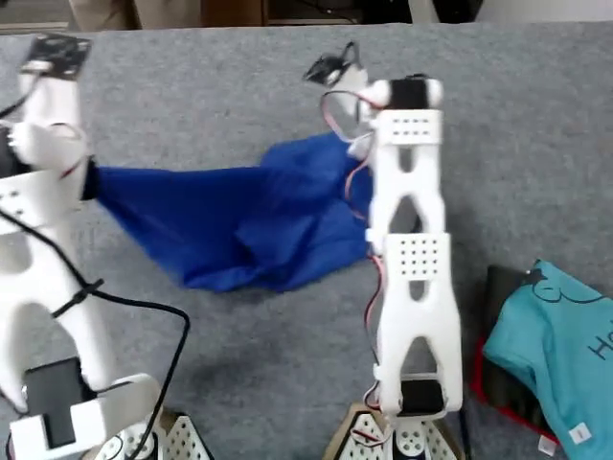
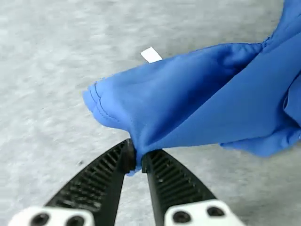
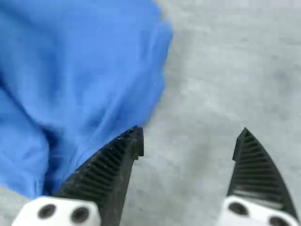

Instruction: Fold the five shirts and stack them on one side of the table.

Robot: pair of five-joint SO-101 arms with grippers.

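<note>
At the near right edge of the grey, felt-like table (image 1: 239, 374), a folded teal shirt (image 1: 551, 335) lies on top of darker cloth with a red edge (image 1: 484, 388) — possibly more folded shirts, though that cannot be made out. Farther in, mid-table, a blue shirt (image 1: 239, 216) of soft, smooth knit is spread in a crumpled, unfolded heap. Its long axis runs across the table from side to side, and one corner is drawn out into a taut point towards the left arm. That hemmed corner is pinched between the ribbed black fingers of the left gripper (image 2: 135, 157), clenched tight on the cloth. A small white tag (image 2: 151, 55) is seen past the fold. The right gripper (image 3: 190, 139) is held spread wide — one finger over the shirt's bunched opposite edge, the other over bare table.
</note>
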